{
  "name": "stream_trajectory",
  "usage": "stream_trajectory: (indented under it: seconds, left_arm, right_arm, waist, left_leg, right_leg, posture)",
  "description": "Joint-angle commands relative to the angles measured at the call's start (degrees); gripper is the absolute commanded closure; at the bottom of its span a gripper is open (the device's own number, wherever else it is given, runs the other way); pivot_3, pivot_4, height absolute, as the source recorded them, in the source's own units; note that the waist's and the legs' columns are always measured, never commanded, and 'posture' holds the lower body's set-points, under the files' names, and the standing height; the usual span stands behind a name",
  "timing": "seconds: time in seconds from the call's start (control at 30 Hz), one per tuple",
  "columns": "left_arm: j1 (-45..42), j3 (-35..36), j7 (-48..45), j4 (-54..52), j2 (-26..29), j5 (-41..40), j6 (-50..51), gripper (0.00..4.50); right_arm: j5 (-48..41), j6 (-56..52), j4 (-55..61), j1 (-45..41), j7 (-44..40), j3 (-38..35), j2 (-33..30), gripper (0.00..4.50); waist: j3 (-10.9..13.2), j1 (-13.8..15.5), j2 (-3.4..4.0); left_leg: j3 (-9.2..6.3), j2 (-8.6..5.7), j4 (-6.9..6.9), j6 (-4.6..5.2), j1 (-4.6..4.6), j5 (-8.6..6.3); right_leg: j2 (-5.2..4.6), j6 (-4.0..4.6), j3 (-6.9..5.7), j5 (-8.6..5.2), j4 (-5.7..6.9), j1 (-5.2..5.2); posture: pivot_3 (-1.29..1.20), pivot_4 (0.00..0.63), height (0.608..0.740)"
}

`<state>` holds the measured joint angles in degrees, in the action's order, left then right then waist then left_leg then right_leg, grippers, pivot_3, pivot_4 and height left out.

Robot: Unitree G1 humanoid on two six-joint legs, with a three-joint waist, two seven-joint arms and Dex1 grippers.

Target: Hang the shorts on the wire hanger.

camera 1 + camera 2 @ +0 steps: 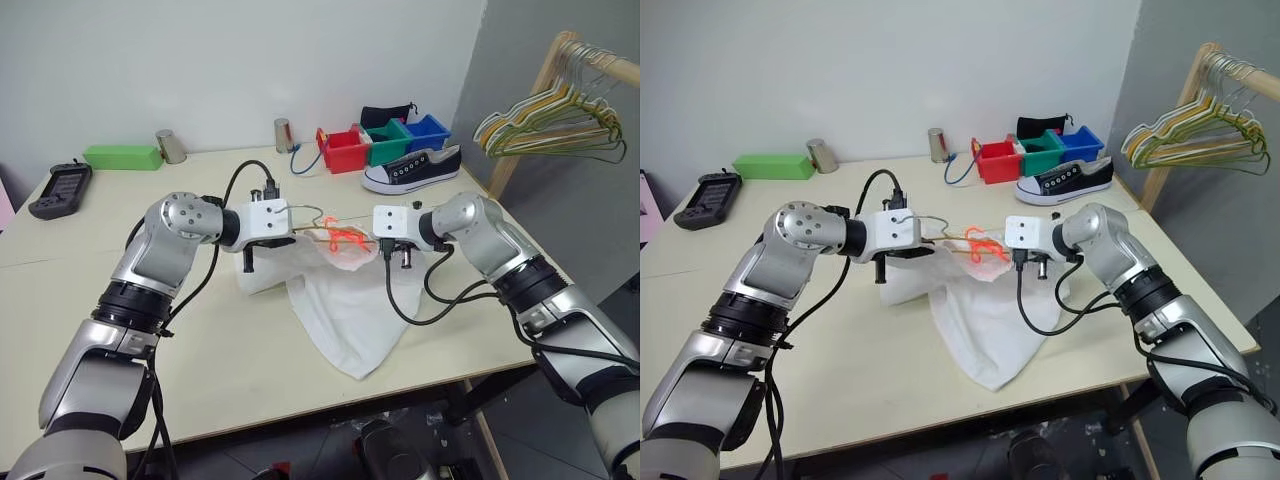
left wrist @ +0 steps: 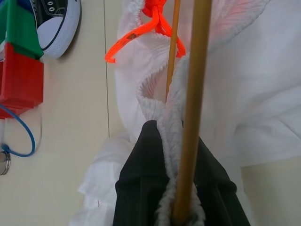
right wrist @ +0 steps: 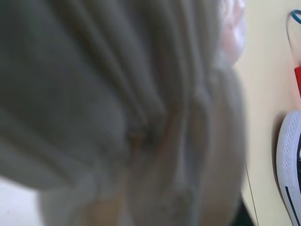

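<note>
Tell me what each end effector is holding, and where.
Left end effector: shorts waistband together with the hanger wire. Right end effector: shut on the waistband's other side.

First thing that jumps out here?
The white shorts in mid-table, waistband lifted between both grippers, the left shut on shorts and hanger wire together, the right shut on the waistband. Next, the orange drawstring between them, and the hanger rack far right.

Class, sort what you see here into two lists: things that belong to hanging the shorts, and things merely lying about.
Belongs to the job:
shorts
wire hanger
left gripper
right gripper

Lying about:
sneaker
coloured bins
green box
two metal cups
black handheld device
hangers on the rack
</note>
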<state>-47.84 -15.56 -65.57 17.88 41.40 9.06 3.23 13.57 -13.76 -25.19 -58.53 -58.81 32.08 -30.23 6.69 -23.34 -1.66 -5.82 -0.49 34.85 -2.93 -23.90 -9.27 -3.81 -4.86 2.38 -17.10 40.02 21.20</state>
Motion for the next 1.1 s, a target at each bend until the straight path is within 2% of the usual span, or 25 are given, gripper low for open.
stream_trajectory:
  seconds: [0.03, 0.1, 0.17, 0.4, 0.73, 0.8, 0.93, 1.0, 1.1]
  left_arm:
    - [-2.42, 1.8, 1.32, 0.02, 0.29, -0.42, -2.68, 4.46]
    - [-2.82, 1.99, 2.18, 1.16, -0.04, -0.5, -4.19, 4.46]
    - [-3.21, 2.73, 3.48, 2.54, -0.55, -1.12, -6.18, 3.79]
    - [-2.93, 4.21, 2.31, 5.02, 0.59, -3.65, -7.98, 2.24]
    - [-2.44, 8.7, -2.47, 3.73, 3.71, -10.02, -4.7, 0.01]
    - [-3.57, 10.13, -2.79, 4.16, 3.93, -11.58, -3.25, 0.01]
    - [-4.0, 12.13, -6.06, 3.04, 8.22, -13.43, 1.97, 0.01]
    - [-3.16, 13.7, -6.05, 2.46, 10.58, -14.32, 4.59, 0.01]
    - [1.14, 18.17, -2.3, -3.66, 9.09, -19.39, 11.84, 0.01]
  right_arm:
    - [0.79, 0.6, -0.2, -1.63, 0.3, -2.82, -0.12, 4.49]
    - [0.86, 0.52, -0.31, -1.63, 0.19, -3.05, -0.04, 4.49]
    - [0.99, 0.24, -0.4, -1.6, 0.19, -3.39, 0.15, 4.5]
    - [0.35, -1.35, 0.76, -0.82, -0.37, -5.28, -0.05, 4.5]
    - [-0.3, -3.37, 1.8, 1.53, -1.3, -7.98, -1.17, 4.5]
    - [-0.36, -3.72, 1.74, 1.98, -1.39, -8.35, -1.1, 4.5]
    - [-1.79, -6.43, 2.12, 3.35, -1.11, -10.39, -0.92, 4.5]
    - [-3.84, -10.04, 3.81, 4.99, -0.99, -12.58, -1.1, 4.5]
    - [-7.84, -19.57, 10.37, 9.36, 1.32, -18.6, -0.87, 4.5]
  waist:
    - [-0.01, -0.01, 0.01]
    - [-0.01, -0.03, 0.01]
    - [-0.01, -0.03, 0.0]
    - [-0.02, -0.18, 0.0]
    - [-0.04, -0.12, 0.0]
    - [-0.05, -0.12, 0.0]
    - [-0.05, -0.4, 0.0]
    - [-0.05, -0.48, 0.0]
    - [-0.09, -0.06, 0.03]
  left_leg:
    - [0.0, 0.0, 0.0, 0.0, 0.0, 0.0]
    - [-0.03, 0.0, 0.0, 0.0, 0.01, 0.0]
    - [-0.05, 0.0, 0.0, 0.0, 0.01, 0.0]
    - [-0.05, -0.01, 0.03, 0.0, 0.01, 0.0]
    - [-0.03, -0.01, 0.03, 0.0, 0.01, 0.01]
    - [-0.03, -0.01, 0.04, -0.01, 0.01, 0.01]
    - [-0.01, -0.01, 0.04, -0.01, 0.01, 0.01]
    - [0.0, 0.01, 0.04, -0.01, 0.03, 0.01]
    - [-0.07, 0.02, 0.02, -0.01, 0.02, 0.01]
  right_leg:
    - [0.0, 0.0, 0.0, 0.0, 0.0, 0.0]
    - [0.0, 0.0, 0.0, 0.0, 0.0, 0.0]
    - [0.0, 0.0, 0.0, 0.0, 0.01, 0.0]
    - [-0.01, -0.04, 0.01, 0.03, 0.01, -0.01]
    - [-0.01, -0.04, 0.0, 0.03, 0.02, -0.02]
    - [-0.02, -0.04, 0.0, 0.03, 0.02, -0.02]
    - [-0.01, -0.04, 0.0, 0.03, 0.03, -0.02]
    - [0.01, -0.04, 0.01, 0.03, 0.04, -0.01]
    - [0.0, -0.04, -0.02, 0.03, 0.05, -0.02]
  posture:
    - [-0.28, 0.016, 0.74]
    - [-0.28, 0.014, 0.74]
    - [-0.28, 0.013, 0.74]
    - [-0.28, 0.016, 0.74]
    - [-0.28, 0.01, 0.74]
    - [-0.28, 0.01, 0.74]
    - [-0.29, 0.007, 0.74]
    - [-0.28, 0.009, 0.74]
    - [-0.28, 0.012, 0.74]
